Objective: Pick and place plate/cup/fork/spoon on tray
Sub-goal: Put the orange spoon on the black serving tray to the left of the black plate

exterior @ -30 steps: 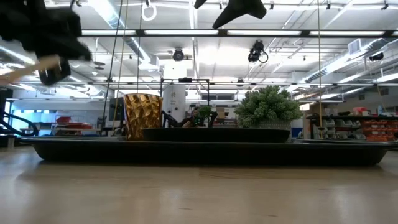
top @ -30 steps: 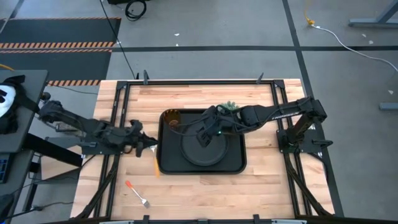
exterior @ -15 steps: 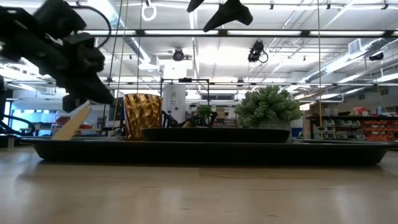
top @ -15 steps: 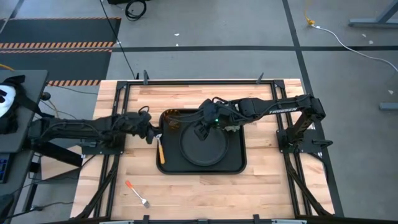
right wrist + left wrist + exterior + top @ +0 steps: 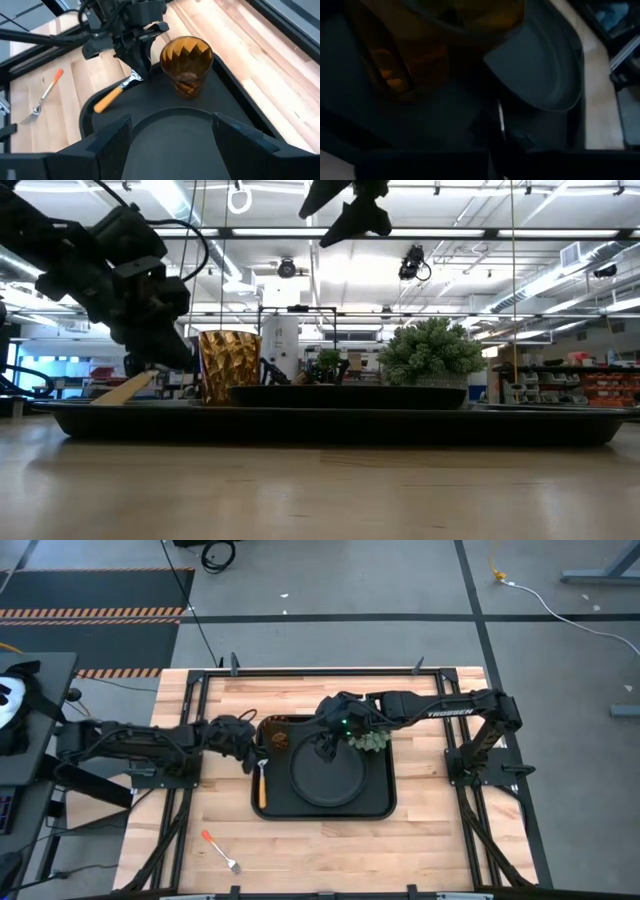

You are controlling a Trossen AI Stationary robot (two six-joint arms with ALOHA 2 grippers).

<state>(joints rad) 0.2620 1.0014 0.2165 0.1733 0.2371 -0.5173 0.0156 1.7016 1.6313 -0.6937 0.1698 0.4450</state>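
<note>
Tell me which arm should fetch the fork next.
Left. The fork lies on the table off the tray's left front corner, on the left arm's side. The left gripper, at the spoon on the tray's left edge, is nearer than the right gripper above the plate.

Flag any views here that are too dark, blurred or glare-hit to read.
Left wrist view: dark and soft, the cup a blurred amber shape beside the plate. Low view: bright ceiling lights leave the left hand a silhouette. Right wrist view: evenly lit, with spoon and fork readable. High view: even light, no glare on the tray.
</note>
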